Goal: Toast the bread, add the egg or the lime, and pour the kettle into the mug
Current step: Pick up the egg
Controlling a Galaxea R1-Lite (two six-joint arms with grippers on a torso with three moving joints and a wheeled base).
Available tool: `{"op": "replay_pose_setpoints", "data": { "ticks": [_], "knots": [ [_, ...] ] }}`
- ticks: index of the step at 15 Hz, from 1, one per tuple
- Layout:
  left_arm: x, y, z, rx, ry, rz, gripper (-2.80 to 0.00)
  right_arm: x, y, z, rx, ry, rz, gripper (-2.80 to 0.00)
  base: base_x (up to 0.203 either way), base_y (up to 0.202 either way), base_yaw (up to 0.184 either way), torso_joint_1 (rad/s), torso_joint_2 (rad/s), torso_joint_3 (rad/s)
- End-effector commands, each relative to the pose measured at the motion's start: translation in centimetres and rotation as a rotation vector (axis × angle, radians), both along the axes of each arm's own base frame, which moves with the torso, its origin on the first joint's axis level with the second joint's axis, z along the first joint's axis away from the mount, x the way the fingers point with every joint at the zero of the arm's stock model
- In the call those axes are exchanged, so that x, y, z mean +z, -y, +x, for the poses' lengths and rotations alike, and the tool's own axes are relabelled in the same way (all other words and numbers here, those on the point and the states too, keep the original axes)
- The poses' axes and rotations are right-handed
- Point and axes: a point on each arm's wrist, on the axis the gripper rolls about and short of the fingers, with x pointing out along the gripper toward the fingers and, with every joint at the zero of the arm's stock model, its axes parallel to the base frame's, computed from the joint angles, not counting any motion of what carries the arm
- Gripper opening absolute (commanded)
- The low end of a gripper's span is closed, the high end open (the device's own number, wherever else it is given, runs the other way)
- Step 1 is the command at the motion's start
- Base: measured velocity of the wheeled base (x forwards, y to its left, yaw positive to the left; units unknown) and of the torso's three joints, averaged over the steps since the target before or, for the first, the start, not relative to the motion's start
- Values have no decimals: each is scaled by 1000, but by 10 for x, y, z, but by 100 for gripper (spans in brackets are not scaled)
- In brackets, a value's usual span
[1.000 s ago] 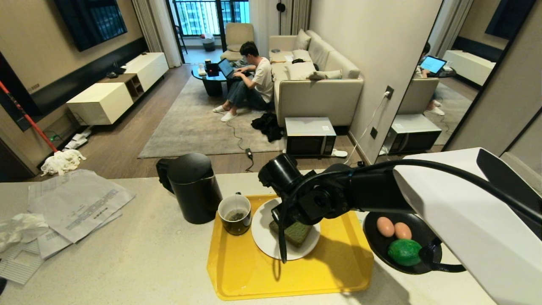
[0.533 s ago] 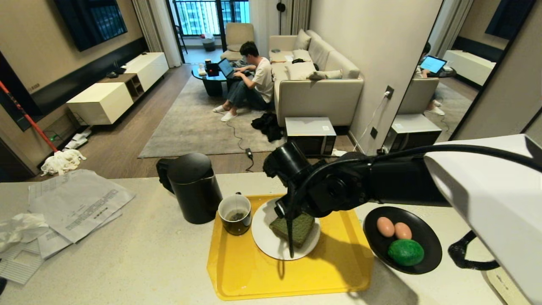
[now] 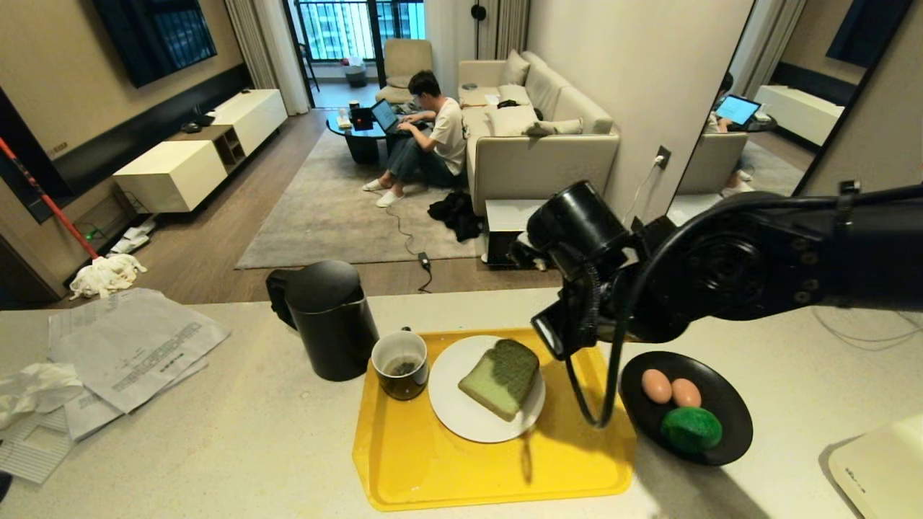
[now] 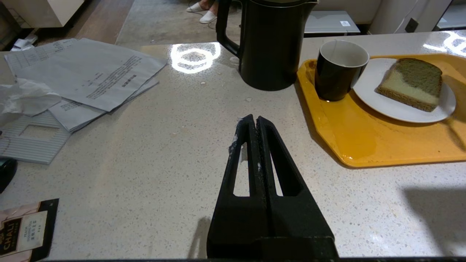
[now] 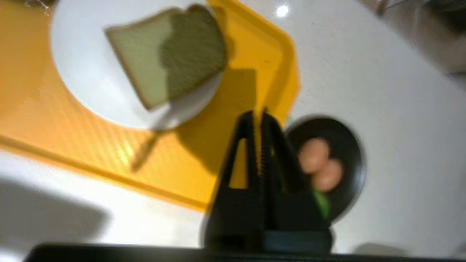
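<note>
1. Worktop (image 3: 216, 447): pale speckled stone, with a living room beyond its far edge.
2. Yellow tray (image 3: 433, 468) sits at the middle of the worktop. On it are a white plate (image 3: 454, 414) and a mug (image 3: 400, 364).
3. Bread (image 3: 501, 378): a green slice with a brown crust, lying flat on the white plate, nothing touching it.
4. Mug: dark outside, white inside, at the tray's far left corner, just beside the plate.
5. Kettle (image 3: 328, 317): tall and black, lid on, standing on the worktop just left of the tray and close to the mug.
6. Black dish (image 3: 728, 432) lies on the worktop right of the tray. It holds two eggs (image 3: 670, 389) side by side and the lime (image 3: 691, 429) nearer the robot, against them.
7. Right gripper (image 5: 256, 118): fingers pressed together, holding nothing. In the wrist view it hangs above the tray's right edge, between the plate and the black dish. In the head view the arm's black wrist is raised over the tray's far right corner.
8. Left gripper (image 4: 253, 122): fingers together, empty, high over bare worktop, left of the tray and nearer the robot than the kettle.
9. Papers (image 3: 130, 346) are spread at the worktop's left end.
10. A person (image 3: 433, 137) sits on the floor by the sofa (image 3: 541, 144) with a laptop.
</note>
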Motion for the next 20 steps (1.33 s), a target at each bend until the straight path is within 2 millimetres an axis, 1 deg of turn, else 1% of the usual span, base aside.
{"op": "replay_pose_setpoints", "data": {
  "ticks": [1,6,8,9,11,13,17,20],
  "knots": [
    [0,0,0,1,1,0,-280,31,33,-30,-15,46,38,-280,0,0,0,0,0,0],
    [0,0,0,1,1,0,-280,62,90,-82,-55,90,72,-280,0,0,0,0,0,0],
    [0,0,0,1,1,-1,-280,70,116,-95,-111,74,58,-280,0,0,0,0,0,0],
    [0,0,0,1,1,0,-280,73,124,-99,-131,80,63,-280,0,0,0,0,0,0],
    [0,0,0,1,1,0,-280,74,133,-108,-142,88,69,-280,0,0,0,0,0,0],
    [0,0,0,1,1,-1,-280,74,138,-115,-143,92,71,-280,2,5,-31,-2,-1,3],
    [0,0,0,1,1,-1,-280,69,142,-122,-141,81,64,-280,3,9,-165,2,5,1],
    [0,0,0,1,1,0,-280,66,142,-121,-142,71,59,-280,1,10,-172,1,4,2]
  ]
}}
